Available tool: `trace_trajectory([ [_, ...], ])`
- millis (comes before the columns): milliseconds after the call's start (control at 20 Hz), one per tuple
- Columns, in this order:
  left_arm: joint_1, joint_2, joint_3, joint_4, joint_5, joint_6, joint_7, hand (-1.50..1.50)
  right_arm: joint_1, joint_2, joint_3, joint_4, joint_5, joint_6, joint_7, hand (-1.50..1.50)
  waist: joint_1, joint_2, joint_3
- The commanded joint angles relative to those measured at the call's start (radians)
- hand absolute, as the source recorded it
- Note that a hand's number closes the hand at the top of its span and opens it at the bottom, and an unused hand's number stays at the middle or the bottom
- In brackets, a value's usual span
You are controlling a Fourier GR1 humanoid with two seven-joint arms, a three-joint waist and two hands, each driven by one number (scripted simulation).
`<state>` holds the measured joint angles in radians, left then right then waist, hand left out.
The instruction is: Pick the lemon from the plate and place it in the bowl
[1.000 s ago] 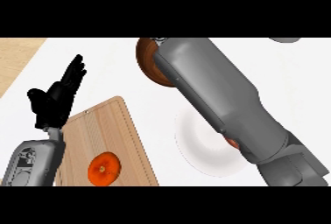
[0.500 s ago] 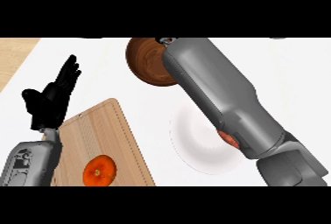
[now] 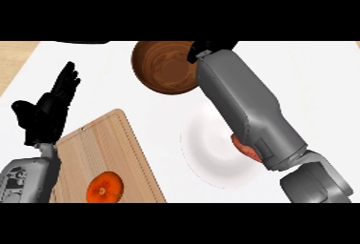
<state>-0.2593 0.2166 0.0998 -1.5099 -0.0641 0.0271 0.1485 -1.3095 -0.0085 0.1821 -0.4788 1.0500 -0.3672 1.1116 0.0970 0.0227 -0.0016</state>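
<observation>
The bowl (image 3: 165, 69) sits behind the plate (image 3: 211, 157); the cutting board (image 3: 105, 152) lies left of the plate.

Pale rectangular wooden cutting board (image 3: 105, 143) is lying on the white counter (image 3: 316, 81), a round orange fruit (image 3: 105, 188) sitting on it.

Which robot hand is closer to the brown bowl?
Right. The right hand is at the bowl's far right rim, partly cut off by the picture's top edge. The left hand rests open, well off to the bowl's left, by the cutting board.
</observation>
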Motion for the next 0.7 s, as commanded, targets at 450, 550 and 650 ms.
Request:
trace_trajectory([
  [450,0.005,0.02,0.046,0.03,0.02,-0.005,-0.023,0.0,0.086,0.008,-0.106,-0.023,-0.254,-0.366,-0.178,-1.5,-0.033,-0.003,0.002],
  [550,0.021,-0.014,0.005,0.009,-0.009,0.018,-0.004,0.0,0.103,0.008,-0.117,-0.108,-0.277,-0.488,-0.2,-1.5,-0.044,-0.012,0.004],
  [650,0.036,0.012,0.03,0.017,0.01,-0.005,-0.012,0.0,0.11,0.008,-0.144,-0.173,-0.289,-0.599,-0.229,-1.5,-0.052,-0.015,0.004],
])
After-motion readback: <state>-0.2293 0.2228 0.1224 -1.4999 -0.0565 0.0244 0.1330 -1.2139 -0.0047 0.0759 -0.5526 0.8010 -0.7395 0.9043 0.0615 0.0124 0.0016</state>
